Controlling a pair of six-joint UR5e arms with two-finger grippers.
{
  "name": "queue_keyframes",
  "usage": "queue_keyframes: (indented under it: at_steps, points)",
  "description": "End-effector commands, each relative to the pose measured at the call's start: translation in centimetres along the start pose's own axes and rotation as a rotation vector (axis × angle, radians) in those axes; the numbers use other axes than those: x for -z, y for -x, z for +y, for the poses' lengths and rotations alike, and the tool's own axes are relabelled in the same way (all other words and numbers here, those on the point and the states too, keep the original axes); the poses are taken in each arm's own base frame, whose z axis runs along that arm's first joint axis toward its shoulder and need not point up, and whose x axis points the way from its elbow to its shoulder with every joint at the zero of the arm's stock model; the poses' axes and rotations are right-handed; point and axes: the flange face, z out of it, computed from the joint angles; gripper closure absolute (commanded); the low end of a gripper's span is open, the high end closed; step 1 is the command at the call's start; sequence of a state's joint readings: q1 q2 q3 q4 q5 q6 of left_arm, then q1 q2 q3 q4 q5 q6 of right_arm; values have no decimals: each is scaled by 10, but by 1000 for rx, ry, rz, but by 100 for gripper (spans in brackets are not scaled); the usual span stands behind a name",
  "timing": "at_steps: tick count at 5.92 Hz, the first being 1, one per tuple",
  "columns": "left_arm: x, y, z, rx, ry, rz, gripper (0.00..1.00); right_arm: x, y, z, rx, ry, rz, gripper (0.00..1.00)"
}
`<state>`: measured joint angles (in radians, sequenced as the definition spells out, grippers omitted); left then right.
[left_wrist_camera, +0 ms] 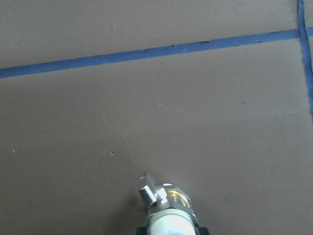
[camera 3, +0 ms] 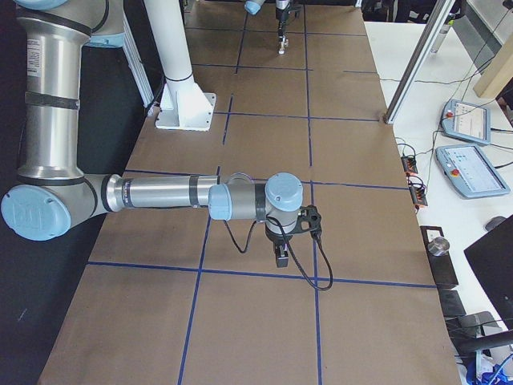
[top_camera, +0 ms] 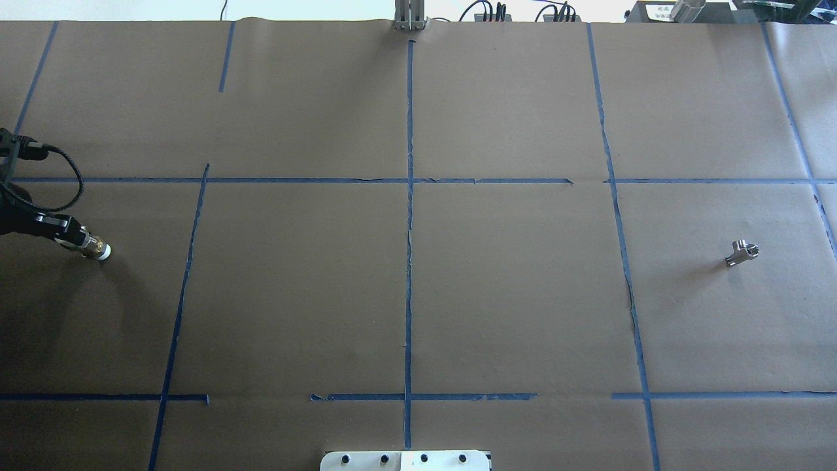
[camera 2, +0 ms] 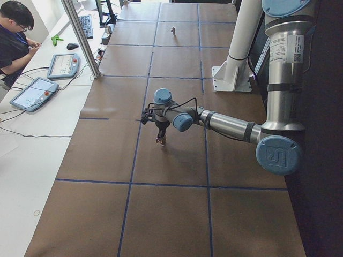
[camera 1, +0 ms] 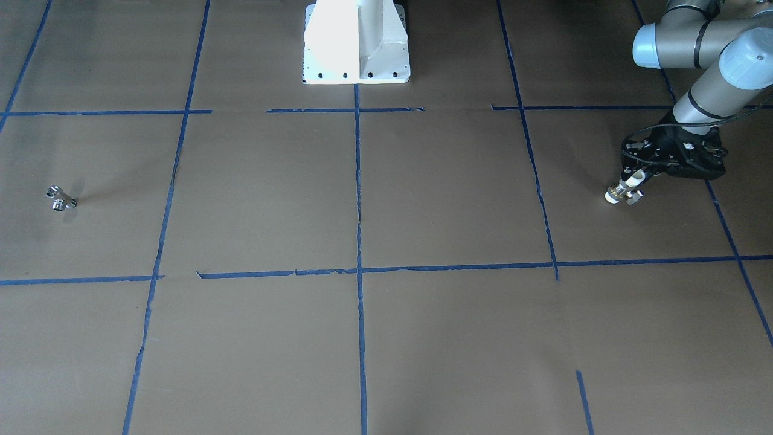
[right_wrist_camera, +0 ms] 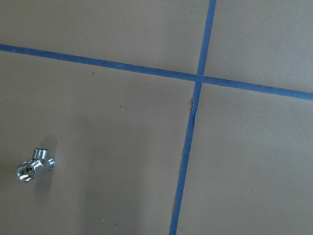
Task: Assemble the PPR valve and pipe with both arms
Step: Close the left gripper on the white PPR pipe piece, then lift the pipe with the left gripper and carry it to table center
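Note:
The PPR valve (camera 1: 622,188), white ends with a brass band, is held in my left gripper (camera 1: 634,179), which is shut on it low over the brown paper at the table's left end. It also shows in the overhead view (top_camera: 97,248) and the left wrist view (left_wrist_camera: 168,210). The pipe (camera 1: 60,199), a small chrome bent fitting, lies alone on the paper at the right end (top_camera: 742,252). The right wrist view shows it at lower left (right_wrist_camera: 34,165). My right gripper (camera 3: 282,257) hangs over that area; I cannot tell whether it is open or shut.
Blue tape lines (top_camera: 409,196) divide the paper into squares. The white robot base (camera 1: 356,42) stands at the robot's edge. An operator (camera 2: 13,32), tablets and a metal post (camera 2: 80,37) are on the side bench beyond the far edge.

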<state>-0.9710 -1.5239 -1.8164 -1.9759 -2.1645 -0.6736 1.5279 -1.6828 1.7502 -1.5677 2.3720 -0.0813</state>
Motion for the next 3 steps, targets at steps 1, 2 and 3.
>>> queue_keyframes:
  at_steps: [1,2,3]
  points:
    - [21,-31,-15,42,-25,23,100,0,0,0,0,0,-1,0]
    - [23,-75,-30,94,-30,60,100,0,0,0,0,0,-1,0]
    - [15,-150,-41,111,20,85,100,0,0,0,0,0,-1,0]
